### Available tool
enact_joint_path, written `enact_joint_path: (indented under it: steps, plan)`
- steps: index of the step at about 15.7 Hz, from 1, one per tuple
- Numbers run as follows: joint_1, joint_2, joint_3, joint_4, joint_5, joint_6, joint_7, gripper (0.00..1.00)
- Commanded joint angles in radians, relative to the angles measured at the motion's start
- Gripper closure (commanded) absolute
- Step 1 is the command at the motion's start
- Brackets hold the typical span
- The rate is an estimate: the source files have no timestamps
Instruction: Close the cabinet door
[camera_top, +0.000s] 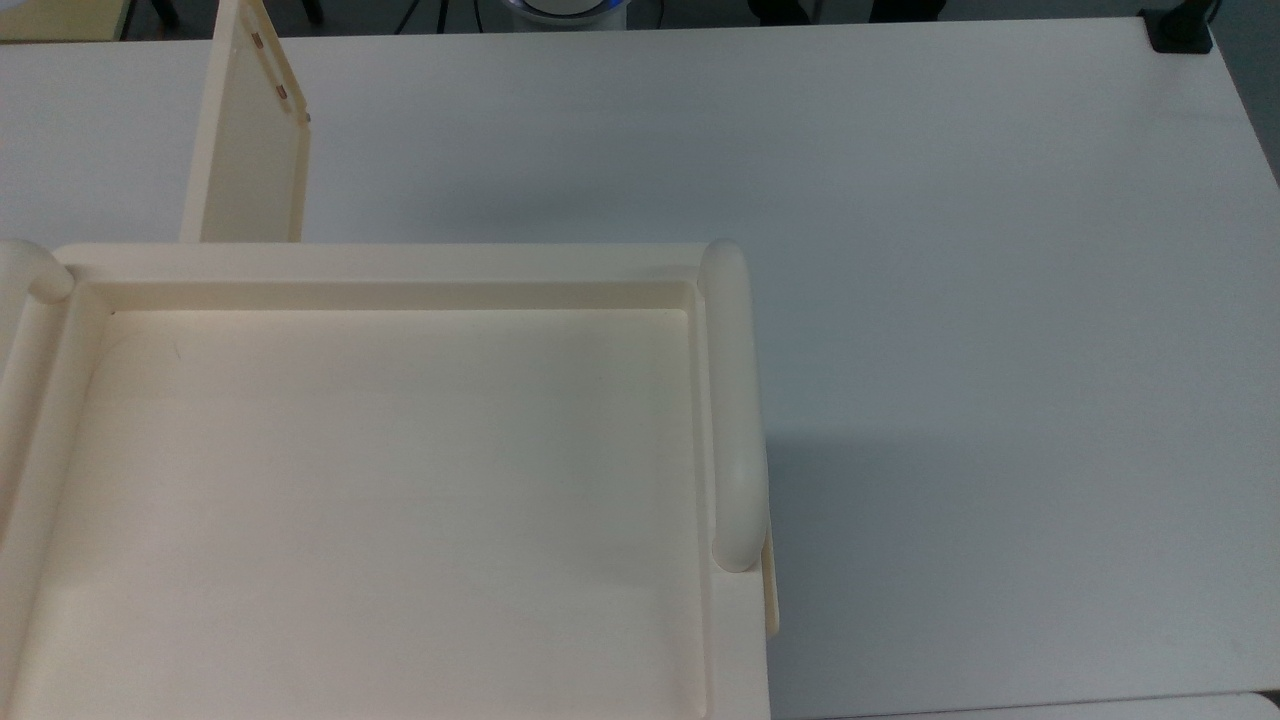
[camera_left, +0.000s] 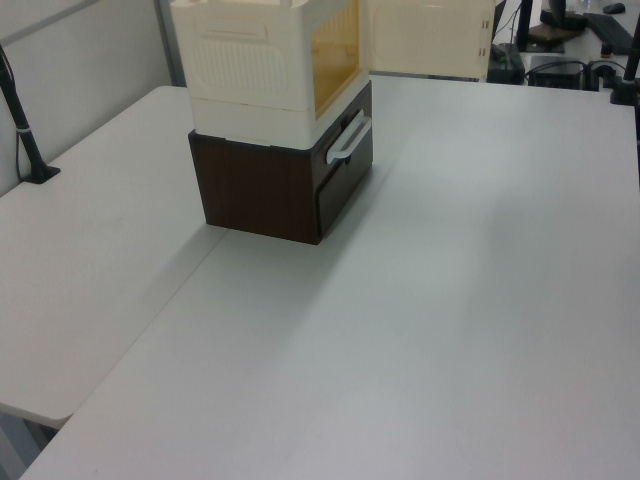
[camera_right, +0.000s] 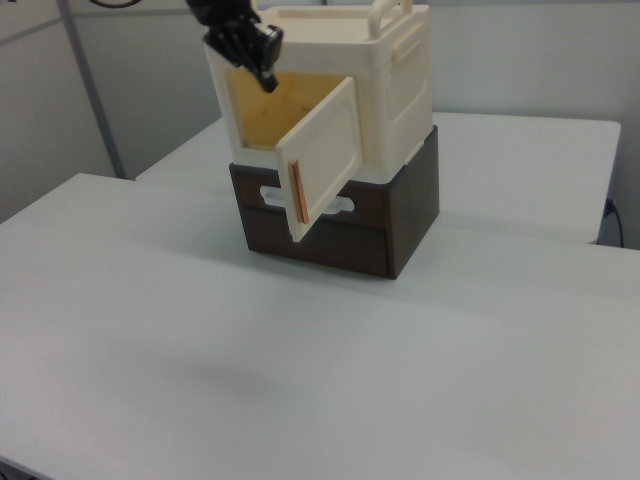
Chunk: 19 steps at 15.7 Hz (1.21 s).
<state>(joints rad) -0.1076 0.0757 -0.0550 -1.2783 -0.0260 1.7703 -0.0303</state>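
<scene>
Your gripper (camera_right: 262, 72) hangs high, in front of cabinet (camera_right: 330, 90) opening; finger spacing: closed. Cabinet door (camera_right: 322, 158) stands swung wide open, hinged at right view's right. Cabinet sits on dark brown base (camera_right: 340, 225), on white table (camera_right: 300, 370).

The cabinet (camera_right: 390, 90) sits on a base unit (camera_right: 400, 220) on the table (camera_right: 300, 380).
</scene>
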Motion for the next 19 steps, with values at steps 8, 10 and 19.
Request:
enact_joint_path:
  steps: [8, 10, 19]
  plan:
    - [-0.116, 0.027, -0.049, -0.032, 0.026, 0.097, -0.207, 1.0]
    - [-0.116, 0.035, -0.049, -0.041, 0.024, 0.087, -0.224, 1.0]
    - [-0.089, 0.047, -0.028, -0.061, 0.032, 0.046, -0.226, 1.0]
